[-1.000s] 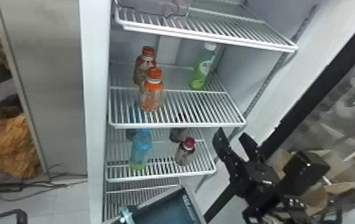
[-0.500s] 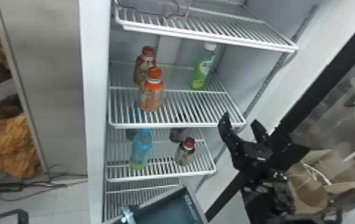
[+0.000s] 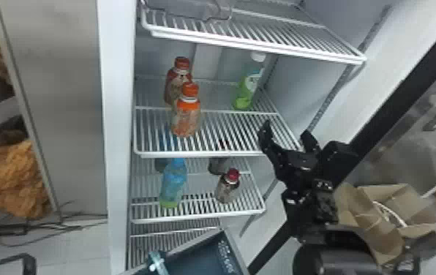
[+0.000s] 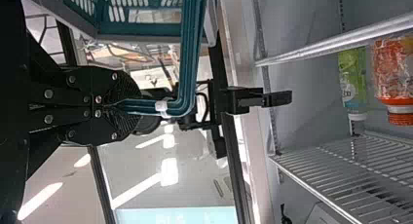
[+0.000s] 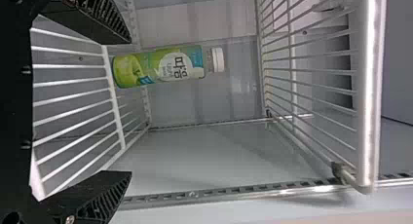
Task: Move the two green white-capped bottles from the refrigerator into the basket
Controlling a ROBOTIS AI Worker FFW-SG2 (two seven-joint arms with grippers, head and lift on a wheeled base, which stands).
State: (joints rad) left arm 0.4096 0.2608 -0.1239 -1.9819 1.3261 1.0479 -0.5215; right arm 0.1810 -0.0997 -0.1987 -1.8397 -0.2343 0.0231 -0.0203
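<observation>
Past the left edge of the middle wire shelf [image 3: 206, 154], I face a flat grey metal panel [image 3: 67, 109], with rumpled orange-brown material [image 3: 8, 179] beside it. Lower down, dark cables [image 3: 54, 228] trail across pale floor tiles [image 3: 78, 248]. Off the shelf's right edge, a black door frame [image 3: 403, 89] slants past an open cardboard box [image 3: 385, 219]. My left wrist view catches bright ceiling lights [image 4: 169, 172].

The green bottle [image 3: 243, 89], white-capped with a blue-and-white label, stands upright inside the refrigerator [image 3: 117, 117], near its right wall. The teal basket [image 3: 206, 257], slatted and grey-rimmed, hangs by its handle [image 4: 187, 63] in front of the refrigerator.
</observation>
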